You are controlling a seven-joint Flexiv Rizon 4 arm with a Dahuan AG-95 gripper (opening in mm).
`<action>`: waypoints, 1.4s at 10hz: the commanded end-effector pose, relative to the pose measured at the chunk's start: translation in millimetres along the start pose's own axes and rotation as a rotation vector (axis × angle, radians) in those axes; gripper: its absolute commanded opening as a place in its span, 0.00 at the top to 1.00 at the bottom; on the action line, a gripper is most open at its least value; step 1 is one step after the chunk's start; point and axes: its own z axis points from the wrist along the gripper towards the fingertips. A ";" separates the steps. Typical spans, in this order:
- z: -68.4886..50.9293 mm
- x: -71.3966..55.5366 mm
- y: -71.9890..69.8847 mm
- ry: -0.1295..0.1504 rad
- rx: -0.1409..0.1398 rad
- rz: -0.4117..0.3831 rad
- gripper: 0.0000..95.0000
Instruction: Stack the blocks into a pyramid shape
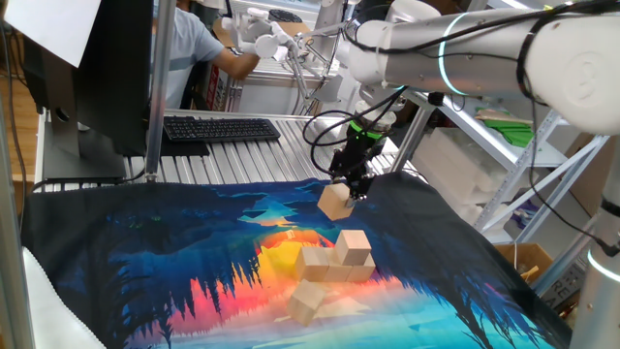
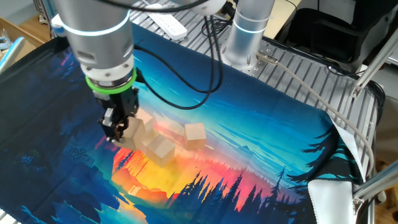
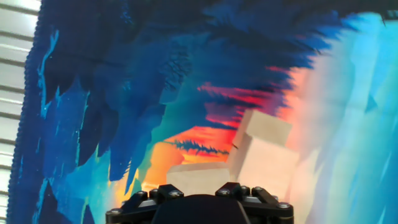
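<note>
Aloft, block (image 1: 335, 203) clamped between fingers (image 1: 355, 184)

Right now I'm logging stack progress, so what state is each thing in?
gripper: pointing down, shut on a block, above the cloth.
held block: lifted clear of the cloth, tilted.
stacked blocks: row on the cloth, one block on top.
loose block: lying apart, in front of the stack.
cloth: spread flat over the table.
</note>
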 end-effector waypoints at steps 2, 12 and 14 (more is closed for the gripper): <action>-0.4 15.2 -9.3 -0.011 0.007 0.097 1.00; 37.2 25.6 -32.8 -0.073 0.013 0.226 1.00; 46.7 27.5 -35.7 -0.078 0.011 0.231 1.00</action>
